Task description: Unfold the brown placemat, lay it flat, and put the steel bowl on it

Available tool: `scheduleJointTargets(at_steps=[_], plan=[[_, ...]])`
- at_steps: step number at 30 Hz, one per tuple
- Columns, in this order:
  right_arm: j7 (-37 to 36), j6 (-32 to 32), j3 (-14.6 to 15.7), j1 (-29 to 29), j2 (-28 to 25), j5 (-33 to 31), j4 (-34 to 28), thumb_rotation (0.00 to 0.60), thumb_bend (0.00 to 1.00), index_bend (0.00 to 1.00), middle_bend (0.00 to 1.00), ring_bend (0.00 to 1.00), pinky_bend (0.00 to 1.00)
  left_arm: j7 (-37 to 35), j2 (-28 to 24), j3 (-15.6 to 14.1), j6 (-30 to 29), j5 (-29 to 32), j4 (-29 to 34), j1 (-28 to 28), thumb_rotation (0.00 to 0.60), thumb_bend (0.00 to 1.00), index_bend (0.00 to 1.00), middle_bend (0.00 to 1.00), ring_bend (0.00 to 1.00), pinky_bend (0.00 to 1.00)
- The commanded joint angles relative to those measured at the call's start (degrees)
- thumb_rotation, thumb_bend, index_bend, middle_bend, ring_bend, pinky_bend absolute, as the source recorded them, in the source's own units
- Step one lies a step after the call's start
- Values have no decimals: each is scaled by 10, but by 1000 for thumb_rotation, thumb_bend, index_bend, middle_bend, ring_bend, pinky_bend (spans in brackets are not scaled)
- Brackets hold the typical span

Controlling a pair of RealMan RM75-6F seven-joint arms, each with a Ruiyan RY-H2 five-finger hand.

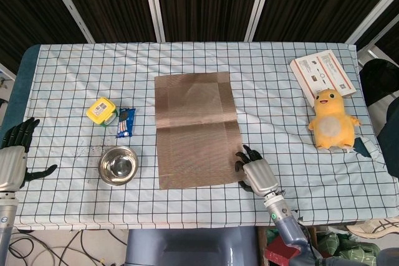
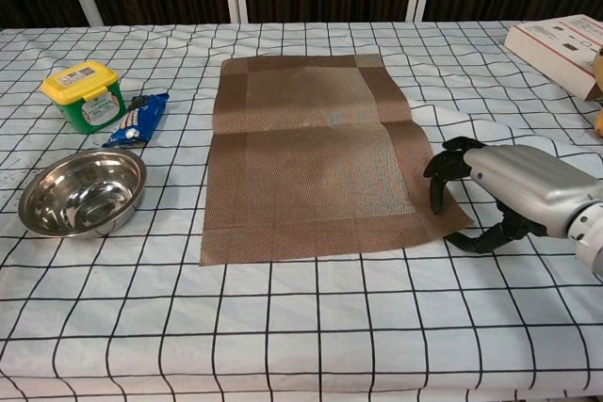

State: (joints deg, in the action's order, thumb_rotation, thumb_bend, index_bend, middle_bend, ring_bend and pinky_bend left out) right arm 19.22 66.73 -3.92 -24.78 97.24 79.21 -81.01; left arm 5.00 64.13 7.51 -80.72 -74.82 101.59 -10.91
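- On the tabletop [image 2: 311, 327], the brown placemat [image 2: 316, 171] lies open, with one crease across it. To do this step well, pinch its near right corner gently between thumb and fingers.
- Right hand [image 2: 513, 197] holds nothing; its fingers [image 2: 439, 185] curl down at that corner.
- Left hand [image 1: 14, 157] waits, spread wide, at the far left edge.
- Steel bowl [image 2: 83, 191] sits left of the placemat, not on it yet.

A table [image 1: 62, 66] under a blue-and-white checked cloth [image 2: 311, 327] carries the brown placemat [image 1: 196, 129], spread open near the middle with a crease across it. To its left lie the steel bowl [image 1: 118, 166], a yellow-lidded tub [image 1: 101, 111] and a blue packet [image 1: 126, 123] (these two just beside each other). At the far right sit a yellow plush toy [image 1: 333, 120] and a white box [image 1: 323, 76].
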Motion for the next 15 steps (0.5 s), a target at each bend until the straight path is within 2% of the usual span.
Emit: scheduleJointTargets(at_steps=[1,5,15], plan=[[-2,0,0,0,1,1,0,600,327,499,209,50,157,0,0,0,0,0,0,0,600,0,0,23,0,36],[-5,1,1,0,2,3,0,600,384,525,209,49,157,-1,0,1,1,1,0,0,600,0,0,23,0,36],[-9,4,4,3,0,7,0,600,444,589,210,49,157,-5,-1,2,1,-1,-1,1,600,0,0,22,0,37]])
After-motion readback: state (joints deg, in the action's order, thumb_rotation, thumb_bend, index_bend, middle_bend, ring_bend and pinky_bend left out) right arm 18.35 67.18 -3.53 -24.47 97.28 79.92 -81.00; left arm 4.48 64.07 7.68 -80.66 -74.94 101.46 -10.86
